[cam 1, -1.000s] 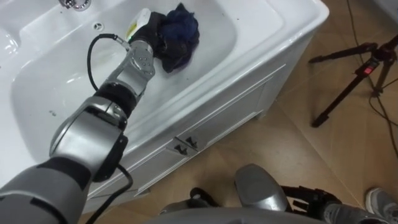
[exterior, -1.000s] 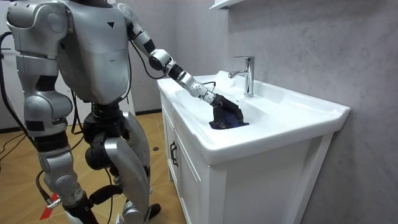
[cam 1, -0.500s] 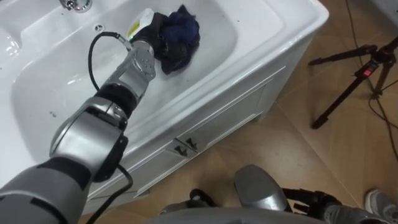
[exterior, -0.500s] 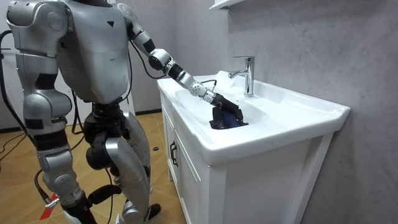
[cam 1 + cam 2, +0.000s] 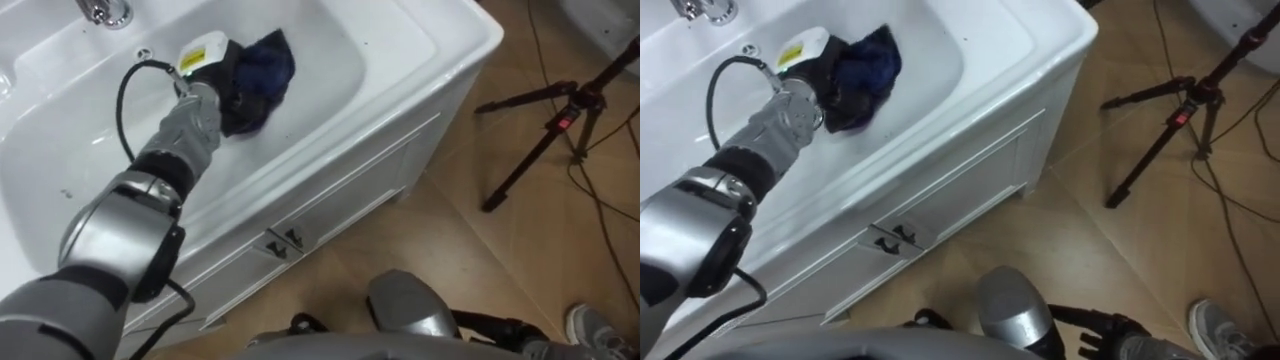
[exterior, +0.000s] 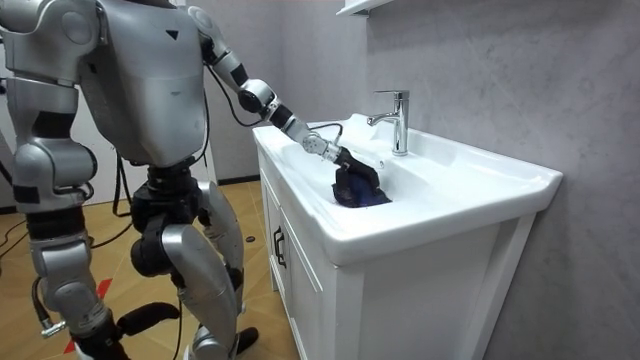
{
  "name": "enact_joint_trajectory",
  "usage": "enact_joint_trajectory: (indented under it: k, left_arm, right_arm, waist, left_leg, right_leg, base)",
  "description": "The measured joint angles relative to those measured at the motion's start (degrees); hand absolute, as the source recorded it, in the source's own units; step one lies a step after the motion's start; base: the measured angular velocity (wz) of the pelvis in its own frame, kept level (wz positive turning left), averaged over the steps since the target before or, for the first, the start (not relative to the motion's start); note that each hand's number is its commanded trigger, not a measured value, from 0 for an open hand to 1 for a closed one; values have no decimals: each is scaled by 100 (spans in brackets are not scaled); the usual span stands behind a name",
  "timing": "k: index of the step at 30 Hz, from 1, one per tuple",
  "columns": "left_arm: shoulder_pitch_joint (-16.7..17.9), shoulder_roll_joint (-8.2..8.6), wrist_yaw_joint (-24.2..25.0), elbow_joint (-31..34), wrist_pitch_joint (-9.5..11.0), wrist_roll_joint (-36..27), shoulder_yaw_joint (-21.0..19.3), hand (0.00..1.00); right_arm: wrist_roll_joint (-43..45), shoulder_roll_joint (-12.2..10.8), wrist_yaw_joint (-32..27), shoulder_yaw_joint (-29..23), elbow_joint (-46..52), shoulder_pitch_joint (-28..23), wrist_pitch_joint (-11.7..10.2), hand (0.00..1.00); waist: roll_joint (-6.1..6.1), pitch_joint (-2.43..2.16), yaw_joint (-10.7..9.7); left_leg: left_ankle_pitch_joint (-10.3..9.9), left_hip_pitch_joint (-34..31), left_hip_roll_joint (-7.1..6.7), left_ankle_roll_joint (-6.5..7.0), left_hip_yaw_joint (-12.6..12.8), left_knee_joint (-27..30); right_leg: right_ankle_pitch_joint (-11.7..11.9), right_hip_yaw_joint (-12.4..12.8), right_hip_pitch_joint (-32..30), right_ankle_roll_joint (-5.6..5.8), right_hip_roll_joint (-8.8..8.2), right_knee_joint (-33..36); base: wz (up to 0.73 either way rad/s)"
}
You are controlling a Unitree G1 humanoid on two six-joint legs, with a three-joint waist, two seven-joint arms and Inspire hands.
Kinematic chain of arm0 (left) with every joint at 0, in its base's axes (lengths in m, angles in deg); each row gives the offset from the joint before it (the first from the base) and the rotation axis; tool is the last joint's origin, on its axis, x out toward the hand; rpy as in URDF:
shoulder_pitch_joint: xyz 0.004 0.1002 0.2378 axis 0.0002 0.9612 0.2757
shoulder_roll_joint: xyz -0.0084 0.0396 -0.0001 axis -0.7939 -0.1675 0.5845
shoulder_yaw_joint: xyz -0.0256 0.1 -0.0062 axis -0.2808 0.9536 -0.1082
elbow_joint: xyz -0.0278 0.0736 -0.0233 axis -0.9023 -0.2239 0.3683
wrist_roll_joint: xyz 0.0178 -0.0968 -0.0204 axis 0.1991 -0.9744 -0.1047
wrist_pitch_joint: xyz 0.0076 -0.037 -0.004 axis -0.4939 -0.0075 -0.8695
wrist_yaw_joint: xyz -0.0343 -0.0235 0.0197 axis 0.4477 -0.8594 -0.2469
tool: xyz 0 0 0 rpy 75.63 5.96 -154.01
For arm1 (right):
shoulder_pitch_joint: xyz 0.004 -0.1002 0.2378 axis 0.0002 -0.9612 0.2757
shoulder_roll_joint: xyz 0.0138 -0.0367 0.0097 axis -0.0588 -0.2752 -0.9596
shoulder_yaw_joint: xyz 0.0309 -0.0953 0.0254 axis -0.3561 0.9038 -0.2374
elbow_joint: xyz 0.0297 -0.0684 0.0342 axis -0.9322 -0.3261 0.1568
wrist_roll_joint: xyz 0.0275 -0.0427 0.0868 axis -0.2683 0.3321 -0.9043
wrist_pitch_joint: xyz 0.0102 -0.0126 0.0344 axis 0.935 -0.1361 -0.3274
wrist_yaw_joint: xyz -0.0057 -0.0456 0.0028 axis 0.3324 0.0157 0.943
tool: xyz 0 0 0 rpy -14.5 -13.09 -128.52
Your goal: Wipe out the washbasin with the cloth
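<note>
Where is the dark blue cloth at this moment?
In the left eye view the cloth lies inside the white basin, upper left, bunched in the robot's left hand, right of the tap.

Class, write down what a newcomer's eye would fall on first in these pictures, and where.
The robot's left hand lies on a bunched dark blue cloth inside the white basin, near the faucet. A black tripod stands on the wooden floor to the robot's right.
</note>
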Motion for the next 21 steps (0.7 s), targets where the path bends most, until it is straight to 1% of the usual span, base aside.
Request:
enact_joint_trajectory:
  k: [1,2,3,5,8,9,10,11,12,13,14,16,18,19,20,21]
  left_arm:
    - [74,-79,-13,-11,-2,73,-67,100]
    - [204,-199,-21,-53,-6,277,-174,100]
    - [281,-262,-36,-53,-5,327,-205,100]
    - [361,-290,-83,-66,-5,558,-194,100]
    - [430,-297,-124,-71,-7,681,-181,100]
    - [458,-306,-147,-71,-6,732,-184,100]
    - [529,-316,-205,-71,-7,906,-204,100]
    - [647,-317,-311,-71,-7,1038,-248,100]
    - [804,-325,-419,-71,-7,1165,-333,100]
    - [878,-329,-449,-71,-9,1201,-369,100]
    - [1048,-360,-542,-70,-10,1328,-404,100]
    - [1213,-403,-684,-53,-11,1396,-489,100]
    - [1308,-409,-788,-3,-11,1400,-546,100]
    - [1419,-408,-855,61,-11,1405,-610,100]
    - [1530,-406,-931,152,-10,1408,-634,100]
    - [1588,-404,-968,218,-11,1415,-652,100]
  right_arm:
    - [67,1,2,-45,-4,-27,-3,0]
    - [170,10,13,-142,-2,-43,-9,0]
    - [221,24,11,-196,-10,-62,-6,0]
    - [326,32,9,-204,-12,-50,-10,0]
    - [346,28,13,-204,-20,-6,-75,0]
    - [338,28,13,-213,-43,7,-85,0]
    - [318,27,14,-285,-70,17,-100,0]
    - [259,23,12,-377,-71,3,-103,0]
    - [198,11,12,-440,-77,-17,-102,0]
    - [174,6,13,-441,-76,-12,-101,0]
    - [170,-9,8,-444,-92,-38,-90,0]
    - [147,-34,-1,-471,-166,-37,-80,0]
    - [106,-40,-38,-472,-175,-37,-81,0]
    - [119,-42,-46,-472,-175,-37,-85,0]
    - [139,-45,-37,-481,-174,-40,-87,0]
    - [158,-46,-29,-512,-191,-56,-85,0]
  waist:
    - [9,-9,18]
    - [35,-36,85]
    - [53,-48,144]
    - [73,-65,219]
    - [89,-81,313]
    - [91,-95,338]
    - [91,-126,401]
    - [88,-132,451]
    - [75,-152,512]
    - [71,-169,554]
    - [52,-224,664]
    - [25,-260,739]
    - [-9,-278,883]
    - [-34,-297,963]
    - [-49,-314,971]
    - [-51,-316,970]
  left_leg:
    - [3,1,8,-6,10,3]
    - [11,-3,22,-21,34,14]
    - [22,-15,23,-33,36,10]
    - [32,-12,28,-46,0,-1]
    - [43,0,32,-62,-52,-4]
    - [48,2,32,-66,-54,1]
    - [55,17,31,-74,-48,-12]
    - [65,78,31,-87,-53,-34]
    - [78,189,25,-106,-52,-96]
    - [86,243,27,-119,-74,-111]
    - [101,341,20,-146,-132,-189]
    - [117,421,18,-171,-251,-226]
    - [129,507,31,-192,-291,-253]
    - [149,577,26,-222,-351,-305]
    - [160,615,28,-240,-435,-330]
    - [164,622,26,-246,-500,-340]
  right_leg:
    - [4,6,-5,-8,9,1]
    - [9,15,-21,-25,22,3]
    - [7,7,-28,-34,27,5]
    - [11,-9,-15,-48,34,-1]
    - [2,-58,34,-68,35,-18]
    - [3,-60,38,-71,35,-21]
    - [3,-67,86,-80,34,-31]
    - [5,-89,170,-89,38,-78]
    - [7,-88,265,-98,47,-143]
    - [13,-94,325,-106,57,-201]
    - [25,-86,432,-121,75,-300]
    - [48,-166,611,-137,89,-441]
    - [67,-213,757,-152,102,-550]
    - [91,-223,856,-161,115,-645]
    - [115,-285,964,-178,124,-749]
    - [128,-319,1003,-191,129,-799]
  base:
    - [-7]
    - [-4]
    - [0]
    - [2]
    - [6]
    - [4]
    - [4]
    - [0]
    - [3]
    - [-6]
    - [0]
    - [14]
    - [12]
    - [9]
    - [13]
    - [23]
